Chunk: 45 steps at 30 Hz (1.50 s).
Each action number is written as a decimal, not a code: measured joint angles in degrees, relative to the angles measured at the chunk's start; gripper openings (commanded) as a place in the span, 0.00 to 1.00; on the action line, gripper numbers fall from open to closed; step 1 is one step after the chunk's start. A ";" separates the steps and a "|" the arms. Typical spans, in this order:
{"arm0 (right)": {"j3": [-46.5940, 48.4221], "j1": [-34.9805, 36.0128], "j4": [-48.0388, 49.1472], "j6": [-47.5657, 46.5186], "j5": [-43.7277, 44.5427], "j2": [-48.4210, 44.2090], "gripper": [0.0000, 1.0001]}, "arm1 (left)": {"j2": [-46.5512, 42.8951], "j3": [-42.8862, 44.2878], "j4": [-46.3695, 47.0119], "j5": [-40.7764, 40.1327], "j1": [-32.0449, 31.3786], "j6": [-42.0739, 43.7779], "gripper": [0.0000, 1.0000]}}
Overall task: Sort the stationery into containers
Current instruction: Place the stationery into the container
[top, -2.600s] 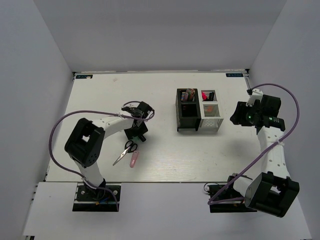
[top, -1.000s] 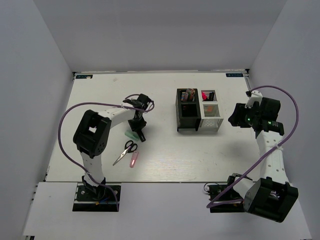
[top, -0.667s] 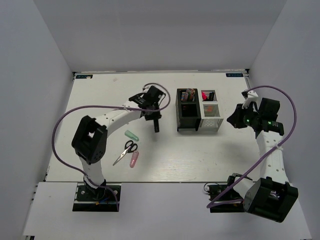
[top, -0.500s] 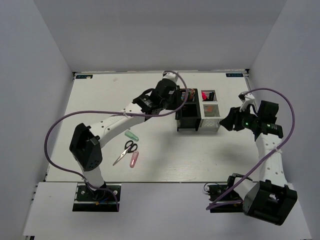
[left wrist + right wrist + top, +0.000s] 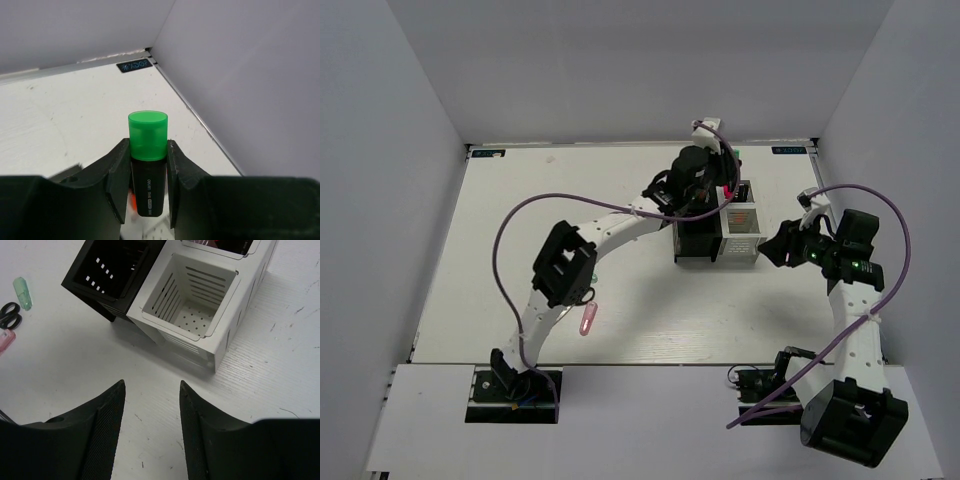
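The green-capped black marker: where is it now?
The green-capped black marker is held in the left claw; in the top view, over the far side of the black slotted pen holder and the white slotted one.

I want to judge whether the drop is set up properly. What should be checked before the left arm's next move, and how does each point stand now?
1. Grip: the green-capped marker sits squarely between the fingers of the left gripper, with its cap past the fingertips. Ok.
2. Aim: the left gripper hangs above the back of the black holder and white holder. Which compartment lies under it: cannot tell.
3. Room: the white holder's near compartment is empty down to its dotted floor. Ok.
4. Holders upright, side by side. Ok.
5. Right gripper open, empty, and apart from the white holder. Ok.
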 measured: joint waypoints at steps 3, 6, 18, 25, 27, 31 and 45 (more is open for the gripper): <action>-0.02 -0.44 0.57 0.02 0.00 0.15 0.51 | 5.86 5.40 1.86 0.17 0.00 0.00 0.00; -0.13 -1.03 1.16 0.02 0.02 0.17 0.51 | 8.50 7.34 2.80 -0.07 0.00 -0.02 0.00; -1.01 -3.32 1.57 0.11 -0.96 0.44 0.55 | 12.41 11.39 5.57 -1.01 0.13 -1.53 0.00; -1.01 -4.59 1.62 0.57 -2.08 0.44 0.63 | 12.52 11.39 5.57 -1.62 0.42 -2.32 0.02; -1.01 -4.96 1.62 0.72 -2.51 0.44 0.63 | 12.70 11.37 5.62 -1.79 0.50 -2.45 0.04; -1.01 -5.62 1.62 0.96 -3.39 0.44 0.63 | 14.10 11.45 5.42 -2.01 0.63 -2.49 0.04; -1.05 -7.67 1.62 1.40 -6.08 0.44 0.72 | 16.26 11.58 2.99 -1.90 0.72 -3.72 0.57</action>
